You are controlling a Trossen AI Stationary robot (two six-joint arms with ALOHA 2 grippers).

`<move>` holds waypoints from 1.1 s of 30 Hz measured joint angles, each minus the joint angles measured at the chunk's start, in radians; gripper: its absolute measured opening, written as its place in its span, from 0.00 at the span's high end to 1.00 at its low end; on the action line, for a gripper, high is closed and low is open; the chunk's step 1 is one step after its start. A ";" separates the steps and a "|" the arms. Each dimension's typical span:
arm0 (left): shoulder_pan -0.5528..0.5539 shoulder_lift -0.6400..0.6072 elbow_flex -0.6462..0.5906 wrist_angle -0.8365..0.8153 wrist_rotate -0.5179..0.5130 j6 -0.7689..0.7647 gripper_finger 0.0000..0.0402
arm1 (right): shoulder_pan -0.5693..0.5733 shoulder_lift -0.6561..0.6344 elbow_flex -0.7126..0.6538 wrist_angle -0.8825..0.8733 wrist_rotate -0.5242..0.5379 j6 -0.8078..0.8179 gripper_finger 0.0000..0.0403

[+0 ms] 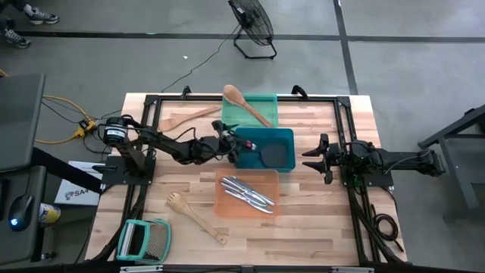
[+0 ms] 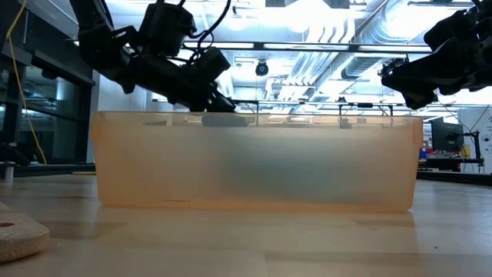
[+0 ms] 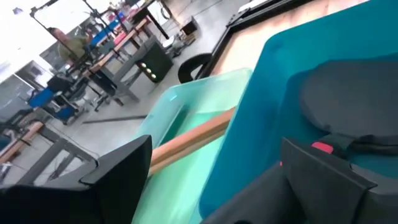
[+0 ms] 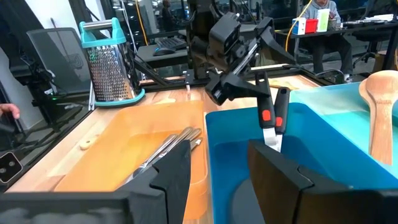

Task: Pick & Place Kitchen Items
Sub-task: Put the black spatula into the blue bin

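A: Start at the near desk (image 1: 303,227) edge. What lies there?

B: A grater (image 1: 142,241) at the near left corner. Beside it a wooden fork (image 1: 195,214) lies flat on the bare wood, well apart from both grippers.

A: Next row?

B: The orange tray (image 1: 224,203) holds the silver knives (image 1: 248,192), lying side by side. In the low view this tray's wall spans the middle of the frame and hides its contents.

A: The left gripper (image 1: 236,141)?

B: It hangs over the left rim of the blue tray (image 1: 286,133). Its jaws stand wide apart and grip nothing. The black spatula (image 1: 270,153) lies in the blue tray; its blade rests on the floor and its handle, with a red mark, leans up at the rim between the jaws. Whether a jaw touches the handle cannot be told.

A: The right gripper (image 1: 308,158)?

B: It waits right of the blue tray, clear of it. Its jaws stand partly apart and are empty, as the right wrist view shows.

A: Farther back?

B: The green tray (image 1: 269,101) carries a wooden spoon (image 1: 244,104), bowl over the far left rim, handle slanting across. A wooden spatula (image 1: 186,117) lies on the desk left of that tray.

A: Anything cut off?

B: The left wrist view shows only part of the spoon handle and part of the spatula blade. Beyond the desk a fan (image 1: 252,23) stands on the floor.
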 joint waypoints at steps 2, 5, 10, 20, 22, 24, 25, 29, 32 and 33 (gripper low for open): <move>0.000 -0.018 0.000 -0.027 0.002 -0.022 0.14 | 0.000 0.000 0.000 0.000 0.000 0.000 0.63; 0.000 -0.051 0.000 -0.049 0.030 -0.041 0.14 | 0.000 0.000 0.000 0.000 0.000 0.000 0.63; 0.000 -0.095 0.000 -0.065 0.077 -0.046 0.14 | 0.000 0.000 0.000 0.000 0.000 0.000 0.63; 0.000 -0.202 -0.023 -0.069 0.061 -0.128 0.15 | 0.000 0.000 0.000 0.000 0.000 0.000 0.63; 0.000 -0.241 -0.054 -0.096 0.022 -0.174 0.17 | 0.000 0.000 0.000 0.000 0.000 0.000 0.63; 0.000 -0.284 -0.085 -0.124 -0.014 -0.230 0.21 | 0.000 0.000 0.000 0.000 0.000 0.000 0.63; 0.000 -0.309 -0.101 -0.140 -0.028 -0.265 0.24 | 0.000 0.000 0.000 0.000 0.000 0.000 0.63; 0.001 -0.397 -0.163 -0.243 -0.045 -0.445 0.38 | 0.000 0.000 0.000 0.000 0.000 0.000 0.63; 0.001 -0.435 -0.199 -0.279 -0.045 -0.595 0.50 | 0.000 0.000 0.000 0.001 0.000 0.000 0.63; 0.001 -0.437 -0.207 -0.287 -0.045 -0.645 0.55 | 0.000 0.000 0.000 0.002 0.000 0.000 0.63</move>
